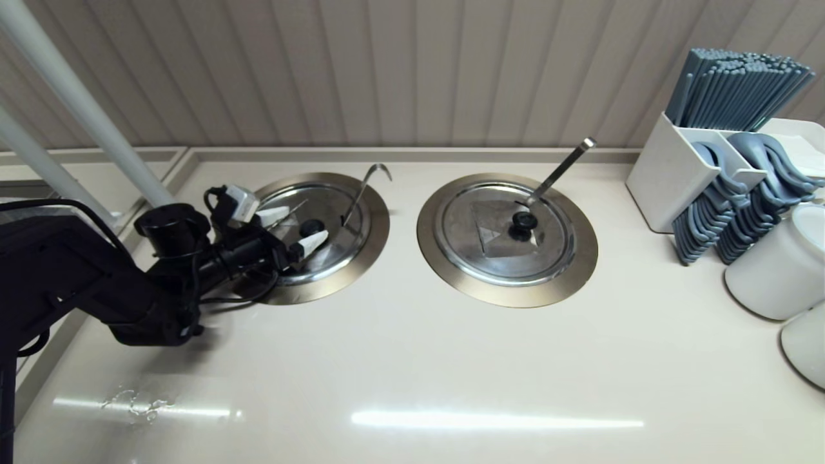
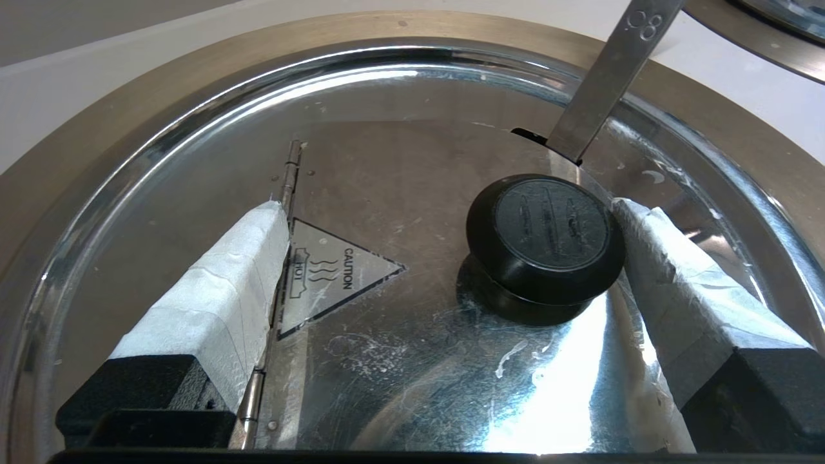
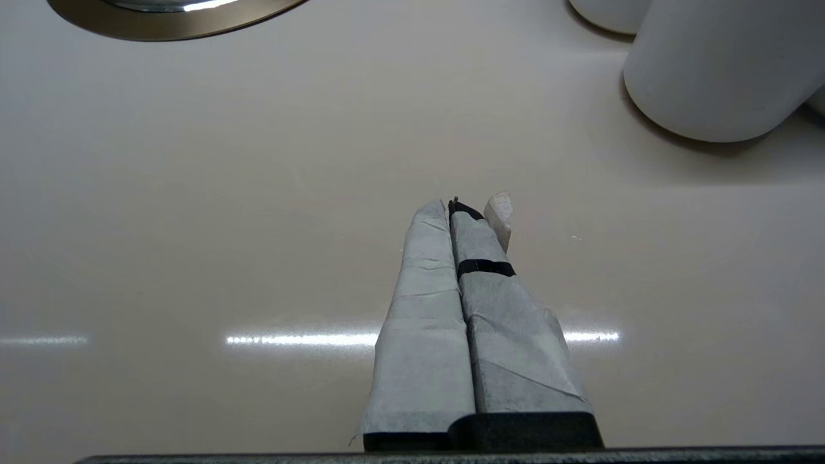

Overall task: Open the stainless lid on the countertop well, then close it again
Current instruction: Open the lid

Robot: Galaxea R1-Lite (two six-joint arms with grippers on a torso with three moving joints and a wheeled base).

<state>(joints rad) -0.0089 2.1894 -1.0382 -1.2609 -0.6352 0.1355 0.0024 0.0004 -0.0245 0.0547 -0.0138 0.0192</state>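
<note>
left gripper (image 1: 298,230): reached in from the left, low over the stainless lid (image 1: 335,212), fingers spread wide either side of black knob (image 2: 544,248), gripping nothing | lid: lay closed on the countertop well (image 1: 367,258) | right gripper (image 3: 459,216): fingers together above counter (image 3: 193,225)

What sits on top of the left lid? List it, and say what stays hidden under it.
On the stainless lid: a black knob, a hinge line and a triangular hot-caution sticker. The open left gripper straddles the knob. A ladle handle exits the edge notch. The countertop well interior is covered.
</note>
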